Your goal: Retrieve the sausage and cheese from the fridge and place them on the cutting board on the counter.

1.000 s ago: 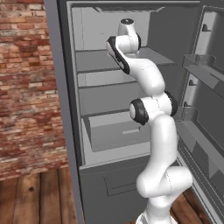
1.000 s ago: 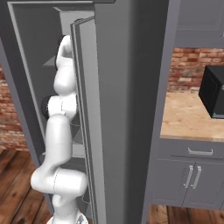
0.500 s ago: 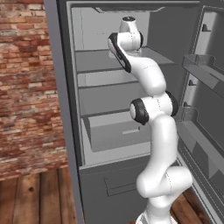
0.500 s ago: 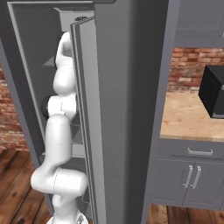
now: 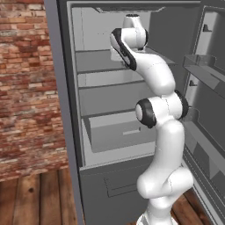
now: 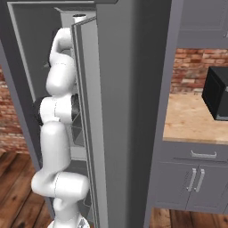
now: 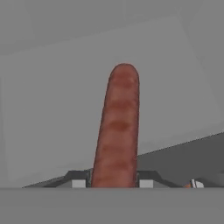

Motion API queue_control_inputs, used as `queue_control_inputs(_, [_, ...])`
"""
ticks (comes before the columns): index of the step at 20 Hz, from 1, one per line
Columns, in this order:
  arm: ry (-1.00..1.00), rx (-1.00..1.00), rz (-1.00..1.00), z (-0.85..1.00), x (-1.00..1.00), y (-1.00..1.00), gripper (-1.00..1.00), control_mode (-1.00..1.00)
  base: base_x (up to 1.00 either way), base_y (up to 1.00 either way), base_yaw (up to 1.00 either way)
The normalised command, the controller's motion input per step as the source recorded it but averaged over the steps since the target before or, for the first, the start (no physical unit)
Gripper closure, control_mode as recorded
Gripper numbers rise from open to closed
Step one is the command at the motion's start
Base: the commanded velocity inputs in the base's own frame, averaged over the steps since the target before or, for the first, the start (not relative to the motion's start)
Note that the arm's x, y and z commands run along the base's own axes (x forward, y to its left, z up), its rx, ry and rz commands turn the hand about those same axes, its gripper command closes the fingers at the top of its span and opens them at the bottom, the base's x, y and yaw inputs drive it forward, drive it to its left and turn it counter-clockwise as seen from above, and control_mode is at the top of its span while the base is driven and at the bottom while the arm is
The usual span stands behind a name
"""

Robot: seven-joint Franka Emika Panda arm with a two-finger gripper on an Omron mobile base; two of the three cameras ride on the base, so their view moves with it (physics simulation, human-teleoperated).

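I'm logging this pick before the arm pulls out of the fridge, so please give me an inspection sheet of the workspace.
Surface: pale grey fridge shelf beneath the sausage; tan counter to the right of the fridge.
Job's things: sausage, reddish-brown, standing between the two finger tips; fridge open, arm reaching to an upper shelf.
Clutter: dark appliance on the counter.
Grippers: gripper shut on the sausage.
Cables: nothing seen.
Surroundings: red brick wall, wooden floor, grey cabinets under the counter.
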Motion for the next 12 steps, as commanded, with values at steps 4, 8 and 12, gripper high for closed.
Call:
queue_control_inputs(4, [-0.03, 0.06, 0.07, -0.19, -0.94, 0.0, 1.0, -1.0, 0.0, 0.0, 0.0])
queue_control_inputs(8, [-0.05, 0.1, 0.06, -0.07, -0.94, 0.0, 1.0, -1.0, 0.0, 0.0, 0.0])
queue_control_inputs(12, [0.0, 0.11, 0.08, 0.07, -0.94, 0.0, 1.0, -1.0, 0.0, 0.0, 0.0])
